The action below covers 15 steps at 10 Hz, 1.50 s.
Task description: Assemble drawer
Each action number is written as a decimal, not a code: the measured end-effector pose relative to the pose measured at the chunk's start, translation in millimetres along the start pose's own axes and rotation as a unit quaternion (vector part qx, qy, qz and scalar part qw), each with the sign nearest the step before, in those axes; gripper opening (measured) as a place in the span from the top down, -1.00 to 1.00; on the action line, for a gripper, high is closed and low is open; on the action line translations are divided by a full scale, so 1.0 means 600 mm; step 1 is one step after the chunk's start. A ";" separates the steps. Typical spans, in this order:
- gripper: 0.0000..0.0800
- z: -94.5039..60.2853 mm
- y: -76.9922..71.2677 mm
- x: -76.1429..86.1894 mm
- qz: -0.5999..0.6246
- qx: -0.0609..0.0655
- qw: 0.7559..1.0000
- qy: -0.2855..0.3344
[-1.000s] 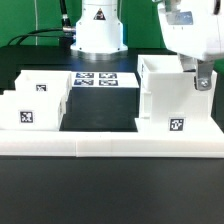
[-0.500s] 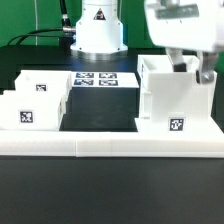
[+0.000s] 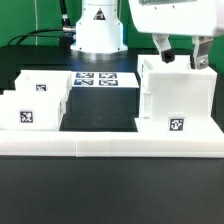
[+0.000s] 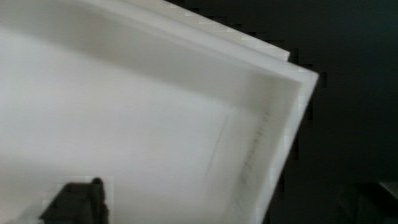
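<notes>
The large white drawer box (image 3: 178, 100) stands upright at the exterior view's right, with a marker tag on its front. My gripper (image 3: 180, 56) hangs just above its top edge, jaws spread wide and empty, touching nothing. In the wrist view the box's white panel and raised rim (image 4: 267, 120) fill the left and middle of the frame. One dark fingertip (image 4: 80, 200) shows near the frame edge. A smaller white drawer part (image 3: 35, 100) with two tags sits at the exterior view's left.
The marker board (image 3: 96, 80) lies at the back middle, before the robot base (image 3: 96, 35). A long white rail (image 3: 110, 148) runs along the front of the parts. The table surface is black.
My gripper has risen from beside the large box's right wall and shifted toward the exterior view's left. Its fingers now stand apart above the box.
</notes>
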<state>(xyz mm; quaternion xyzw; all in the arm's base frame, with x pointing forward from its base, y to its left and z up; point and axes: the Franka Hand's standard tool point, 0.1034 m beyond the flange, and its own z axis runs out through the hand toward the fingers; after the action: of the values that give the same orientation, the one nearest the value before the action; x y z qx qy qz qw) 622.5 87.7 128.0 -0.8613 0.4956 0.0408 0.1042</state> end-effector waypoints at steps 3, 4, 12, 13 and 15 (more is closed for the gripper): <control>-0.62 -0.034 0.014 0.010 -0.125 -0.018 0.992 -0.011; -0.62 -0.032 0.015 0.010 -0.167 -0.019 0.986 -0.013; -0.62 -0.025 0.165 0.135 -0.466 -0.033 0.884 -0.010; -0.62 -0.023 0.164 0.133 -0.468 -0.033 0.883 -0.010; -0.62 -0.018 0.172 0.136 -0.464 -0.036 0.885 -0.009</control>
<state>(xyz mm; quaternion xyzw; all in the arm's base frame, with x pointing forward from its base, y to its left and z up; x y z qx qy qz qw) 574.6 -34.0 110.2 -0.9956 0.0371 0.0133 0.0845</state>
